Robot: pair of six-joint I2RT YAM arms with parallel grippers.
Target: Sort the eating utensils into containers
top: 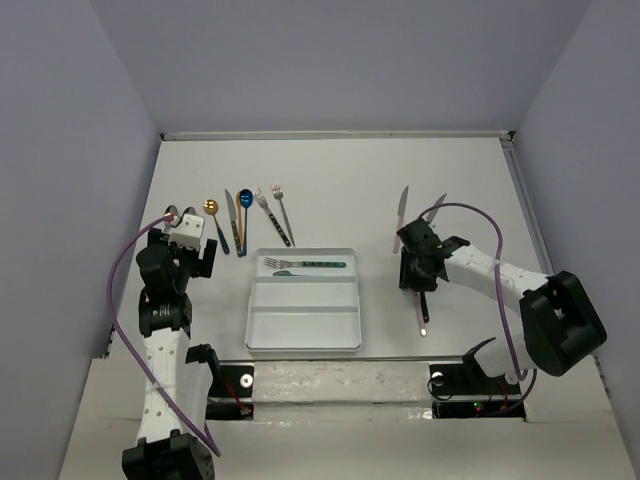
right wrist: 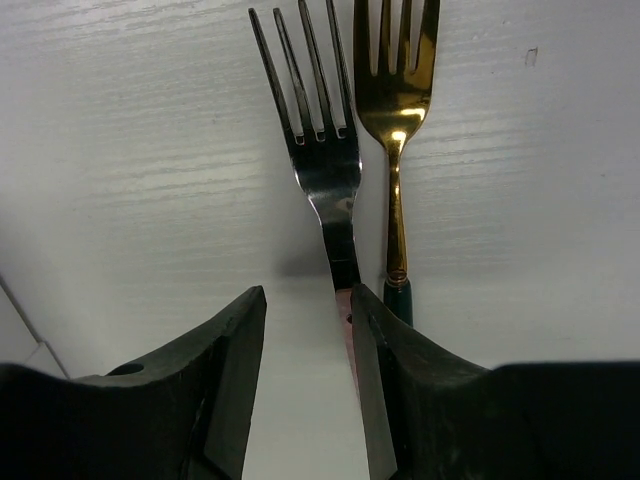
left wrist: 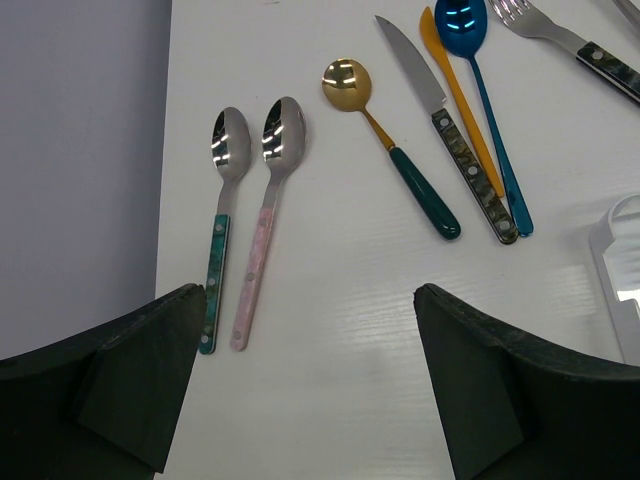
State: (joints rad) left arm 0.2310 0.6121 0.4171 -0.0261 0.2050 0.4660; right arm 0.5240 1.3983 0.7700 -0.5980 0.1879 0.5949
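No text, label, brand or number is readable anywhere.

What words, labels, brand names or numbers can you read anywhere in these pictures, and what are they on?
None can be read. The spoons, knives and forks carry no marks, and the white tray is plain. The small boards at the arm bases are too small to tell.

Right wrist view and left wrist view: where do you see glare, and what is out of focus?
Right wrist: a glint on the gold fork; the near claw fingers look soft. Left wrist: lamp spots on the gold spoon's bowl, utensils sharp.
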